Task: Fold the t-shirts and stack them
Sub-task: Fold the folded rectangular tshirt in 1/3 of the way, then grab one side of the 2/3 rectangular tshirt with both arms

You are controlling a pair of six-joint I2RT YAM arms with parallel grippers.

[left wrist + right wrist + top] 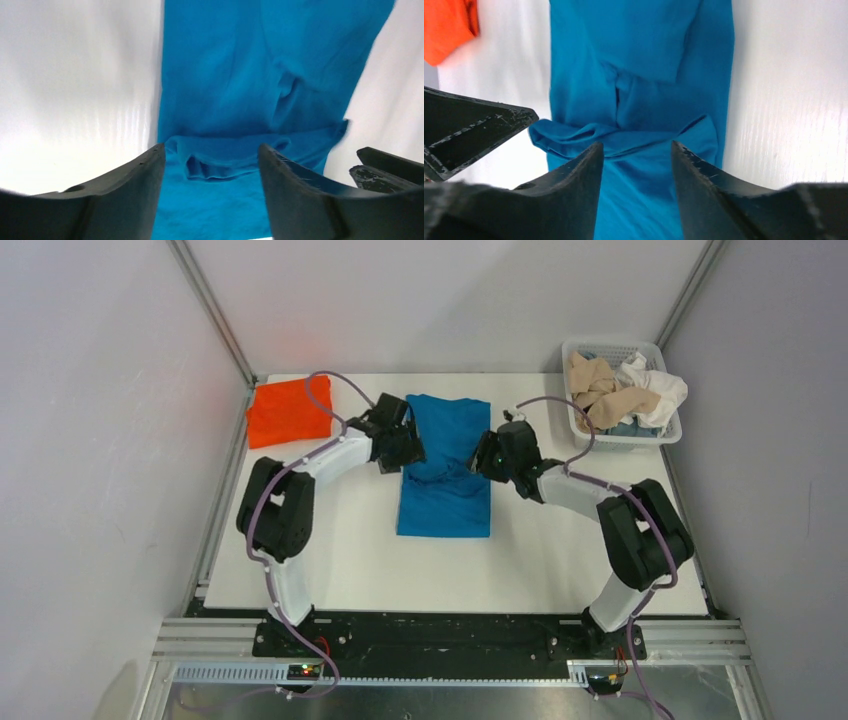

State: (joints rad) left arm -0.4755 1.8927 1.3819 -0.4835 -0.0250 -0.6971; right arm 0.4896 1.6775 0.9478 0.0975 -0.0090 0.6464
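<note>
Firstly, table: white top, lying under the blue t-shirt and reaching past it on every side.

Blue t-shirt: bright blue, spread lengthwise down the middle of the table. Its sides are folded in to make a long narrow strip. A bunched ridge of cloth crosses it about halfway along.

Left arm: black and white, reaching in to the blue t-shirt's left edge.

Right arm: same make, reaching in to the blue t-shirt's right edge.

Basket: white plastic lattice, well to the right of the blue t-shirt's far end.

Orange t-shirt: folded flat, well apart to the left of the blue t-shirt's far end.

Beige t-shirt: crumpled in the basket, on the side nearer the blue t-shirt.

White t-shirt: crumpled in the basket, on the side farther from the blue t-shirt.

Left gripper: fingers spread, over the blue t-shirt's left edge at the ridge. The bunched cloth shows in the gap. Contact cannot be told.

Right gripper: fingers spread, over the blue t-shirt's right edge at the same ridge. Contact cannot be told.
</note>
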